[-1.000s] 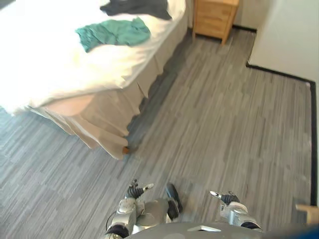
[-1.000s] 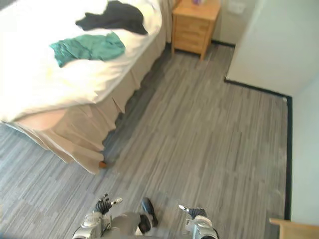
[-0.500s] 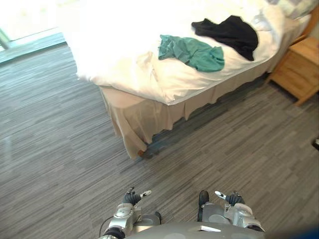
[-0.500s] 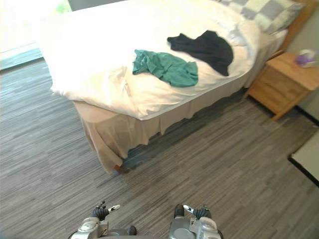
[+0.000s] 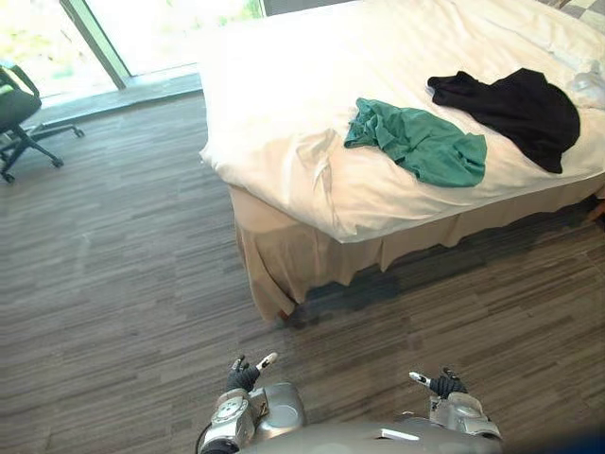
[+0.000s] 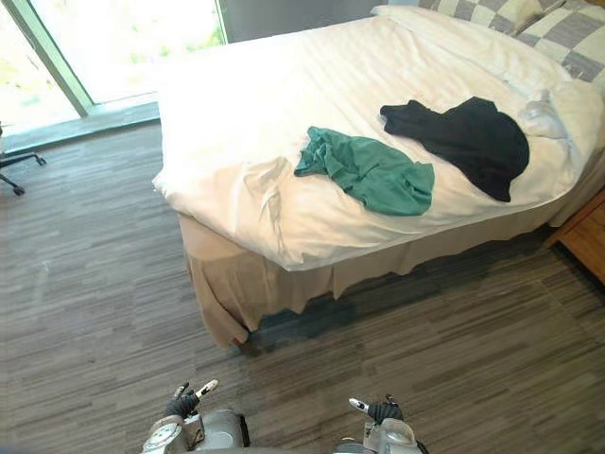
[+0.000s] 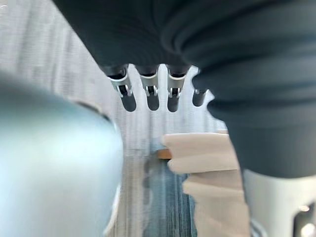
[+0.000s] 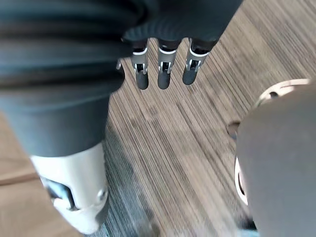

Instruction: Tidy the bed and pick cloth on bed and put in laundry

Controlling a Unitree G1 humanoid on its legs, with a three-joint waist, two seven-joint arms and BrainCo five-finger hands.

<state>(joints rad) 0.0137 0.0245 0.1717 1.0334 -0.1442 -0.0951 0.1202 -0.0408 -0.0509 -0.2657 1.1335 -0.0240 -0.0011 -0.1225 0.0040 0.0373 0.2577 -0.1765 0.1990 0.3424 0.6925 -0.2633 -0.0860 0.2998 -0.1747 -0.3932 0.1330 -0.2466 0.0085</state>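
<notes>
Green cloth (image 5: 421,142) lies crumpled on the white bed (image 5: 284,104), with a black cloth (image 5: 515,104) just beside it. From my head I see my left robot hand (image 5: 244,375) and right robot hand (image 5: 444,385) low over the grey-brown floor (image 5: 123,284), well apart from the bed. At my left wrist, the fingers (image 7: 149,94) hang straight and loose, holding nothing. At my right wrist, the fingers (image 8: 163,74) likewise point straight down at the floor, touching nothing.
</notes>
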